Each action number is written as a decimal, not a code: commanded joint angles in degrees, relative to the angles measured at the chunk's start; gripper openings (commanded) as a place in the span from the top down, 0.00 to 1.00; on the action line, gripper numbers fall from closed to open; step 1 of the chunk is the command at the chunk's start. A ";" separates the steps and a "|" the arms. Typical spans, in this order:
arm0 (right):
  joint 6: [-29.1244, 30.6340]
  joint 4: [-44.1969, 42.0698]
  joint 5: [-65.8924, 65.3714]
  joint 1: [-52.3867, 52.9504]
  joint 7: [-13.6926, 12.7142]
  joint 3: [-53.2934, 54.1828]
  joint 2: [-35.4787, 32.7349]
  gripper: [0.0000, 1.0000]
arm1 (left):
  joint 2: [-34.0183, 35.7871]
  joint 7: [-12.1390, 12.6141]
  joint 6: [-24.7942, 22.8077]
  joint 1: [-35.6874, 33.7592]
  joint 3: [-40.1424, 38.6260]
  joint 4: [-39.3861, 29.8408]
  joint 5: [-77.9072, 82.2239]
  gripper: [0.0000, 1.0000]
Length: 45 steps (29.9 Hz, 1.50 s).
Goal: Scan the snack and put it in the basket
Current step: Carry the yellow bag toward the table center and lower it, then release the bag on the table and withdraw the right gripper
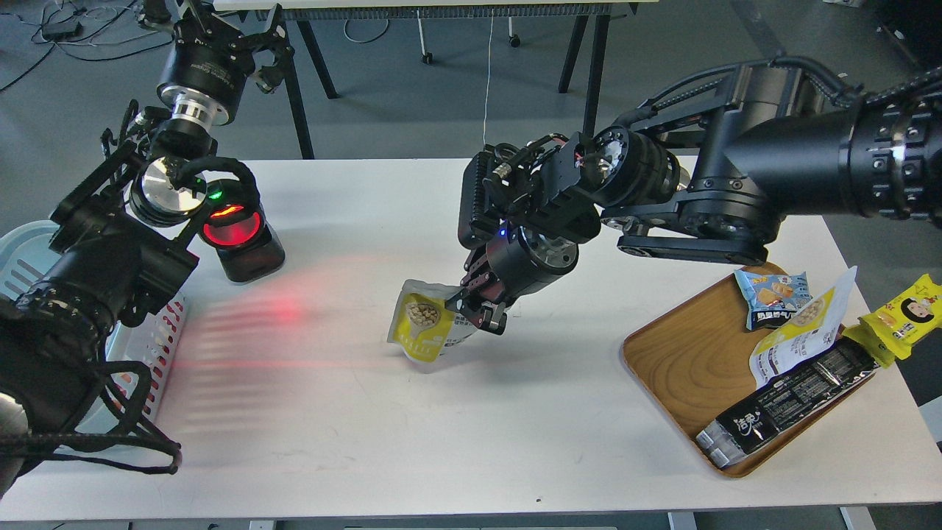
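- The right gripper (482, 308) is clamped on the snack (421, 326), held above the white table (412, 434) (pouch tilted).
- The left gripper (266, 53), raised, fingers spread apart, holds nothing.

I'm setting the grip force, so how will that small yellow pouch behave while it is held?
The snack hangs tilted from the right gripper, pinched at one edge, so it probably swings. Its film looks creased, likely floppy. It seems light for its size, and the glossy film may slip.

Grey floor (412, 103) beyond white table (383, 442); black table legs (581, 66), loose cables (81, 44) at back.
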 commanded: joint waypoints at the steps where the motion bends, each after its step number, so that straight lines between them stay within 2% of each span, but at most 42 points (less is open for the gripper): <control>1: 0.09 -0.85 -0.09 -0.34 -0.01 -0.09 0.86 1.00 | -0.06 0.00 0.00 0.06 0.00 0.06 0.00 0.00; 11: 0.09 -1.20 -0.17 -0.69 -0.01 -0.44 2.01 0.99 | -0.15 0.00 0.00 0.06 0.00 0.06 0.00 0.00; 15: 0.09 -1.12 -0.09 -0.87 -0.01 -0.53 2.09 0.87 | -0.15 0.00 0.00 0.07 0.00 0.06 0.00 0.00; 23: 0.09 0.20 0.44 0.18 -0.01 0.26 0.34 0.58 | 0.02 0.00 0.00 0.06 0.00 -0.03 -0.09 0.00; 30: 0.97 3.71 11.14 1.94 -0.01 10.53 -13.35 0.28 | 0.72 0.35 0.00 -0.20 0.00 -0.03 0.00 0.00; 34: 3.86 6.52 18.35 0.63 -0.01 16.42 -22.93 0.26 | 2.22 0.70 0.00 -0.37 0.17 -0.30 0.17 0.00; 36: 5.09 8.19 21.70 -1.30 -0.01 19.32 -26.63 0.21 | 2.66 0.79 0.00 -0.73 1.66 -0.30 0.18 0.00; 38: 5.27 9.16 24.95 -3.76 -0.01 22.48 -31.11 0.05 | 3.71 0.79 0.00 -1.69 4.38 -0.64 0.18 0.00; 45: 5.27 8.20 39.62 -13.78 -0.01 34.88 -42.63 0.02 | 9.94 0.79 0.00 -4.06 12.20 -6.97 1.05 0.00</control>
